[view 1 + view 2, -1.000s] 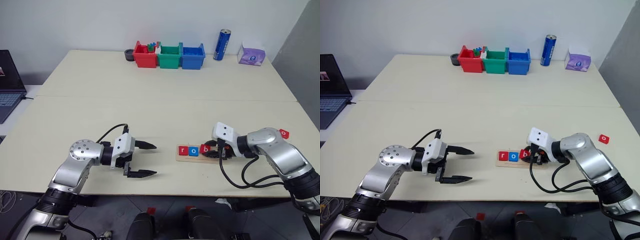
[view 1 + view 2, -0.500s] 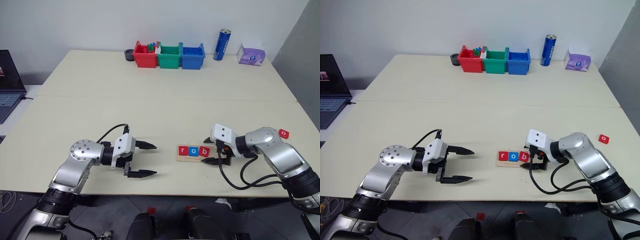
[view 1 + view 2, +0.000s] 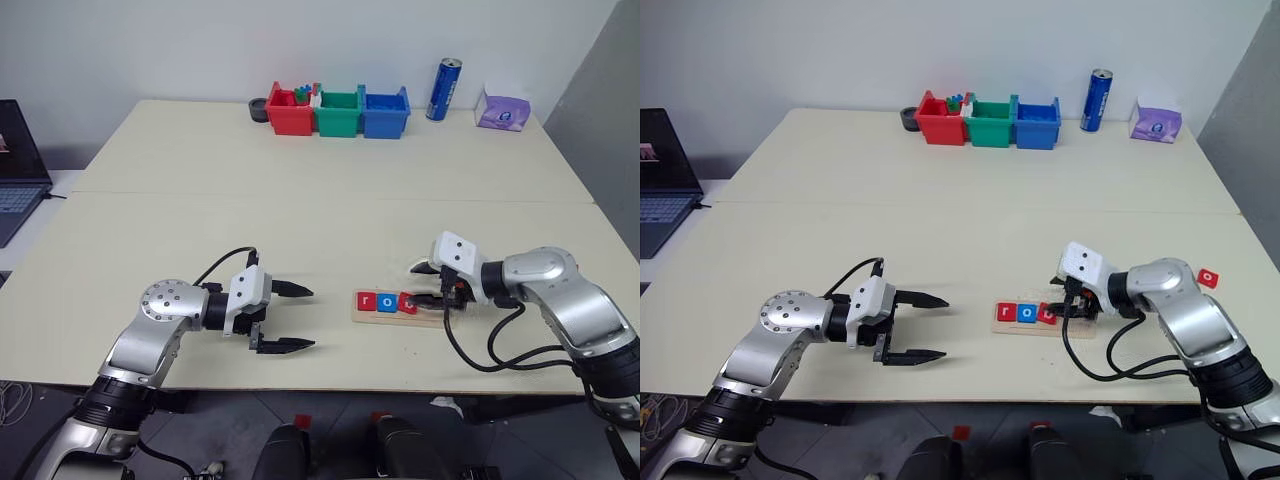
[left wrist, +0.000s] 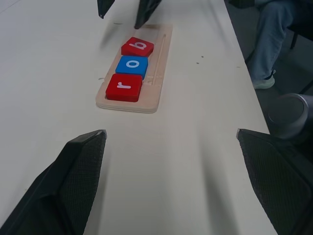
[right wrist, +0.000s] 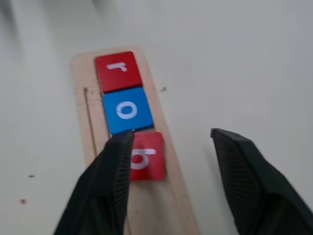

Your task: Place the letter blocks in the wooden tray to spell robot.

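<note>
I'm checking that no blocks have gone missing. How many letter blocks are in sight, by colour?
Red letter blocks: 3, namely r and b in the wooden tray, and one loose on the table by the right arm.
Blue letter blocks: 1, the o in the tray.
Total: 4.
</note>
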